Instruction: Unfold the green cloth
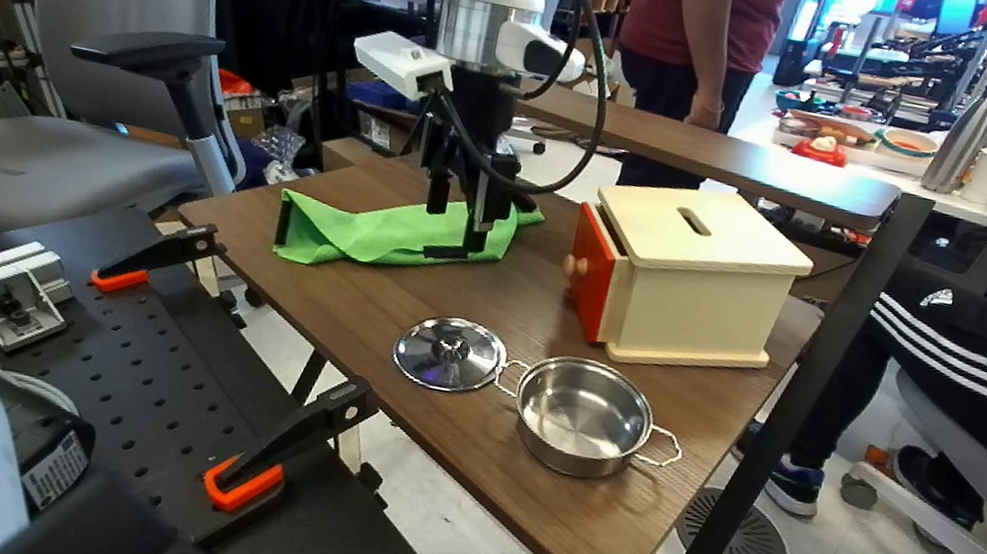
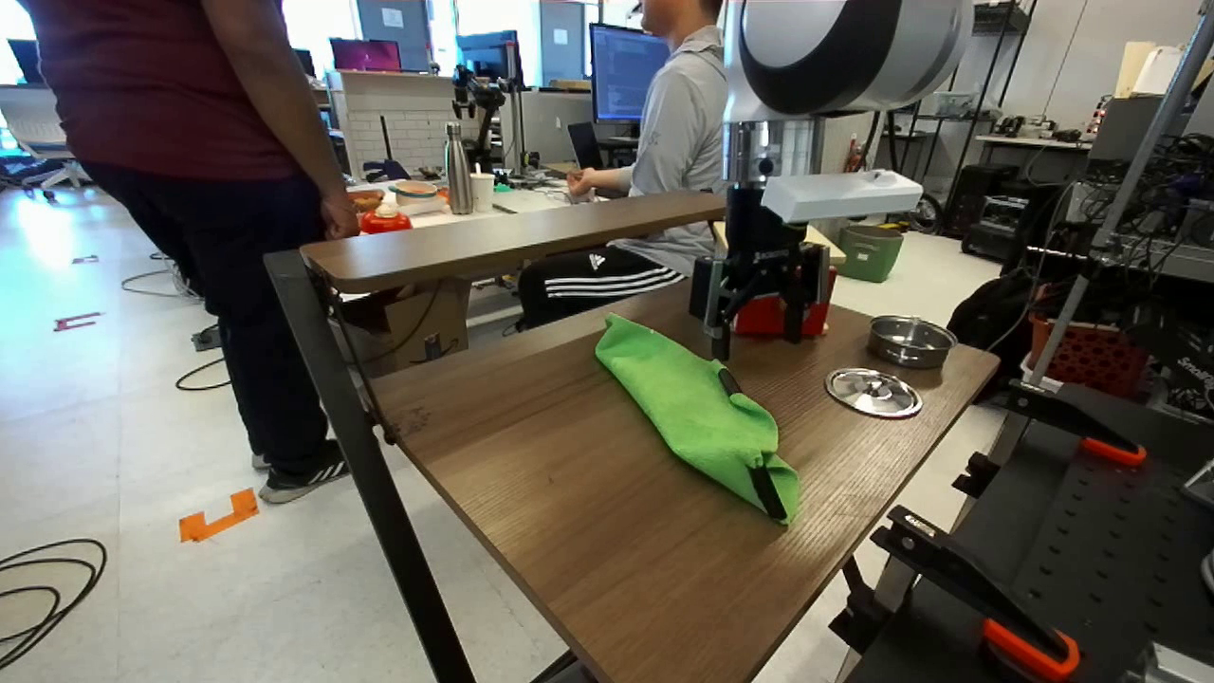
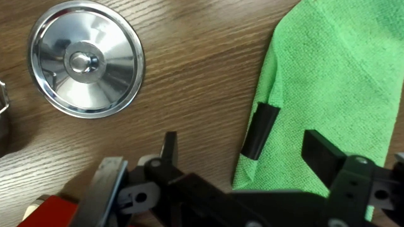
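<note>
Jaws: stood wide apart; in the wrist view one side was over the green cloth (image 3: 331, 88), the other over the brown desk (image 3: 195, 78). Height above either was a few centimetres.
Green cloth: lay on the desk, partly below the jaws, in a long, creased, folded bundle.
Black strips (image 2: 768, 493): two showed on the cloth in an exterior view; in the wrist view one lay between the two sides of the jaws.
Lid (image 1: 449, 356): lay flat on the desk, near the cloth.
Pot (image 1: 582, 420): stood upright just beside the lid; whether the two touched was unclear.
Wooden box (image 1: 707, 305): stood near the pot, its red drawer (image 1: 592, 274) partly out on the side toward the cloth.
Shelf (image 1: 708, 154): ran raised behind the box.
Person in maroon (image 2: 152, 104): stood near the shelf in both exterior views.
</note>
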Available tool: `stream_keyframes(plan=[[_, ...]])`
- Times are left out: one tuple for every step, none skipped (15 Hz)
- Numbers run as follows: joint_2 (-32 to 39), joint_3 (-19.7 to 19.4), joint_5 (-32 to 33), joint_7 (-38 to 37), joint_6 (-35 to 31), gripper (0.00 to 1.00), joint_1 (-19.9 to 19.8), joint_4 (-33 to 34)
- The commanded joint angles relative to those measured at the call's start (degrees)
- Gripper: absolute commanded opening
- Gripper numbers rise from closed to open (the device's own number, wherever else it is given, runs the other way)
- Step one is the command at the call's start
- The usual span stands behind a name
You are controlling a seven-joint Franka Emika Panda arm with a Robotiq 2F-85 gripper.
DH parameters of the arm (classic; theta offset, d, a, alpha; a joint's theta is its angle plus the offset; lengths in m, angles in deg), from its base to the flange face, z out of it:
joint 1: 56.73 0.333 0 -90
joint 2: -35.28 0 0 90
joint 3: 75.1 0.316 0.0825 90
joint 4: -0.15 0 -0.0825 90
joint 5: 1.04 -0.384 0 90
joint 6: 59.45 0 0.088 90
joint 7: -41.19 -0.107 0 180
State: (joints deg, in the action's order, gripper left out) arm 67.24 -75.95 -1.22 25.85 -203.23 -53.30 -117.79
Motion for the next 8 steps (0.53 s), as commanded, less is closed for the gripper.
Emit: stream_keyframes(plan=[[3.3, -1.0, 0.0, -0.5, 1.4, 1.0, 1.2, 4.1], [4.0, -1.0, 0.0, -0.6, 1.5, 1.0, 1.3, 4.7], [4.5, -1.0, 0.0, -0.6, 1.5, 1.0, 1.3, 5.2], [5.0, -1.1, 0.0, -0.7, 1.4, 1.0, 1.4, 5.7], [5.5, -1.2, 0.0, -0.7, 1.5, 1.0, 1.5, 6.1], [6.0, -1.2, 0.0, -0.7, 1.6, 1.0, 1.6, 6.7], [6.4, -1.3, 0.0, -0.8, 1.6, 1.0, 1.6, 7.0], [6.6, -1.3, -0.1, -0.7, 1.7, 1.0, 1.6, 7.3]])
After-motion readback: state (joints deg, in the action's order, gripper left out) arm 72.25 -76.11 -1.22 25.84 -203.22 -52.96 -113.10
